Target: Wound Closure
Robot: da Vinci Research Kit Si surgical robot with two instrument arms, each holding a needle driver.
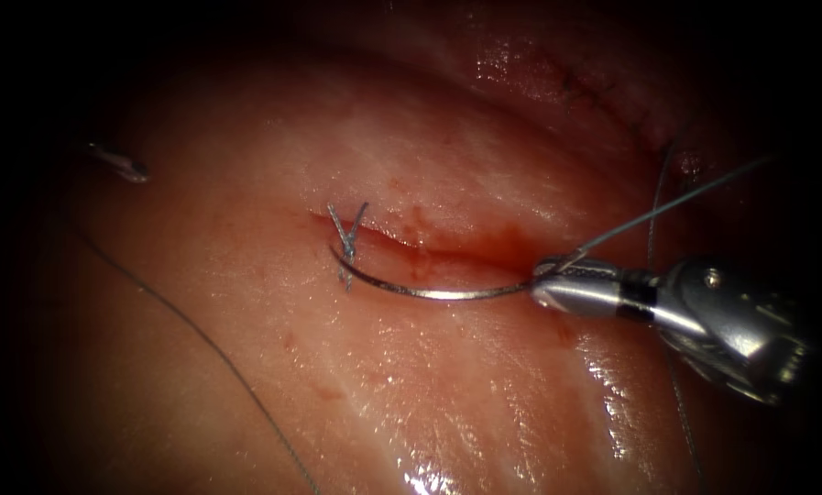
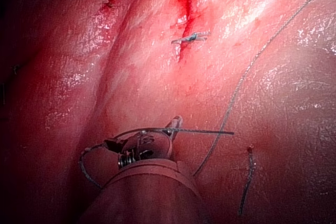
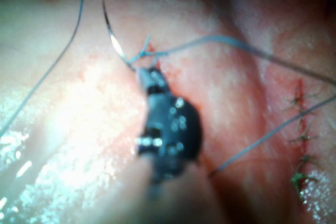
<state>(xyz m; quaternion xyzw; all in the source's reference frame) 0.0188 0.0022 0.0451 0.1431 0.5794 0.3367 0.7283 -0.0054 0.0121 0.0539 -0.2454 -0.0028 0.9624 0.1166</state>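
The curved needle (image 1: pixel 429 293) is held near its thread end by the closed jaws of the right tool (image 1: pixel 557 275), lying free on the tissue (image 1: pixel 447 385) just below the cut (image 1: pixel 429 243), its tip beside the knotted stitch (image 1: pixel 346 240), while the left tool (image 1: pixel 122 165) is seen well to the left, its jaw state not discernible.

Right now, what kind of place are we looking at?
Probably a surgical suturing practice bench: tissue with a cut holding one tied stitch, and the right tool gripping a curved needle near its thread end. The left tool holds nothing.
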